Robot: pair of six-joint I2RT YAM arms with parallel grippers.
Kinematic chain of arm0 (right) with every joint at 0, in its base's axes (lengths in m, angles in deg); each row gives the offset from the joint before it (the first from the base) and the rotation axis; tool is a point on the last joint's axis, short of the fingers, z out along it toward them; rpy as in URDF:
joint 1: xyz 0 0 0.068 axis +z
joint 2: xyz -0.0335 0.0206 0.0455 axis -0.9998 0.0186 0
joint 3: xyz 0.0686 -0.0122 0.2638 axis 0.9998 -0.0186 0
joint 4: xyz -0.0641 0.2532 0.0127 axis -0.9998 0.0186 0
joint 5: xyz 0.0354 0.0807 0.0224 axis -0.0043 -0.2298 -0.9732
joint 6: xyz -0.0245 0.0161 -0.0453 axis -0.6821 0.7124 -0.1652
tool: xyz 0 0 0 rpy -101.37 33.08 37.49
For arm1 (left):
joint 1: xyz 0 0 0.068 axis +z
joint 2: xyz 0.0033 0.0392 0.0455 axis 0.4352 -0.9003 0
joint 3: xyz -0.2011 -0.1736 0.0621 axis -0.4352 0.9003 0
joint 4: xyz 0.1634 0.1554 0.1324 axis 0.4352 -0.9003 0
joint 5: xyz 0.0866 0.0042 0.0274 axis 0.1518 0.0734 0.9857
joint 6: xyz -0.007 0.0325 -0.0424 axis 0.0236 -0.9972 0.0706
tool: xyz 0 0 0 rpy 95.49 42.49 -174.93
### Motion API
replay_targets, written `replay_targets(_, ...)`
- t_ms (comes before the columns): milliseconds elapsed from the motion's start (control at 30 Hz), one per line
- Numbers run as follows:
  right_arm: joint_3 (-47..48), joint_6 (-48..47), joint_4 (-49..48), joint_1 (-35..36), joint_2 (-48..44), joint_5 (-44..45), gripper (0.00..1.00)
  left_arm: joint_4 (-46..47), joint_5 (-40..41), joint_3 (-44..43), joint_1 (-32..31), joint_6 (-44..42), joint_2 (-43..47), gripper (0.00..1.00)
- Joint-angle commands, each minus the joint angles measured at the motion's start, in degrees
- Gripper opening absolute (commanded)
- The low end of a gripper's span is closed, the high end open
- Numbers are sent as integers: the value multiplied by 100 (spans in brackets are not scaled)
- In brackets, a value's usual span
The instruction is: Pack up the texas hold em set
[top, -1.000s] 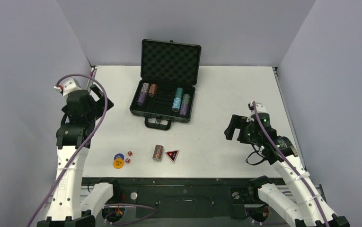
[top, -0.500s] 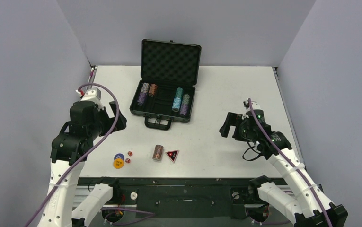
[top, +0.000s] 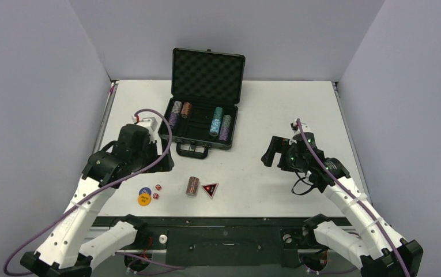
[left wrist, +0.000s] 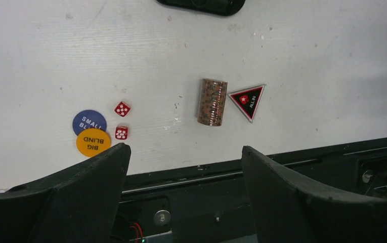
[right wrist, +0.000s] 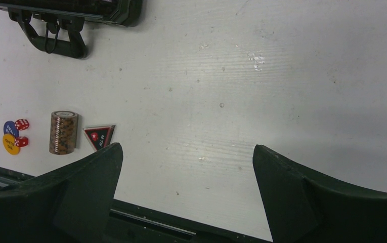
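My left gripper (left wrist: 183,152) is wide and empty, and closer than my right gripper (right wrist: 187,147), which is wide too. The brown chip stack (left wrist: 212,102) lies on its side by the near edge of the surface (top: 264,115), ahead of my left gripper, its long way pointing toward the case (top: 208,75).

The left pincer (left wrist: 184,152) has swung inward toward the brown chip stack (left wrist: 212,102) (right pincer (right wrist: 187,149) edged left).

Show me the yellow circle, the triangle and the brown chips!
yellow disc (left wrist: 93,142), left wrist view, its lettered face.
black-red triangle (left wrist: 248,99), left wrist view, middle of its face.
brown chip stack (left wrist: 212,102), left wrist view, middle of its side.
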State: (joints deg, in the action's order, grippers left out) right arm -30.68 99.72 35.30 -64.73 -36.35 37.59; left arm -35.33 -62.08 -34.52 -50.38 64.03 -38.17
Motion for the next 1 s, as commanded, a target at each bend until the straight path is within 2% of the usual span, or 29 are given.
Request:
replay_targets(0, 182, 49, -88, 95, 112, 1, 96, -59, 770, 112, -571, 593, -234, 78)
replay_targets(100, 176, 11, 93, 102, 77, 173, 96, -152, 1271, 256, -693, 1055, -500, 71)
replay_targets(167, 161, -36, 163, 102, 42, 273, 96, -196, 1704, 367, -697, 1455, -643, 71)
replay_targets(333, 122, -123, 257, 102, 82, 426, 95, -160, 2109, 737, -651, 2156, -856, 72)
replay_targets(500, 106, -126, 413, 102, 145, 593, 95, 258, 1524, 1263, 12, 2156, -804, 71)
replay_targets(667, 29, -150, 395, 102, 113, 773, 95, 804, 948, 1749, 917, 1980, -725, 60)
replay_targets(800, -25, -95, 394, 101, 143, 941, 95, 981, 679, 1983, 1255, 1893, -781, 52)
replay_targets(967, -10, -53, 466, 97, 240, 1067, 95, 1302, 410, 2197, 1324, 1872, -953, 46)
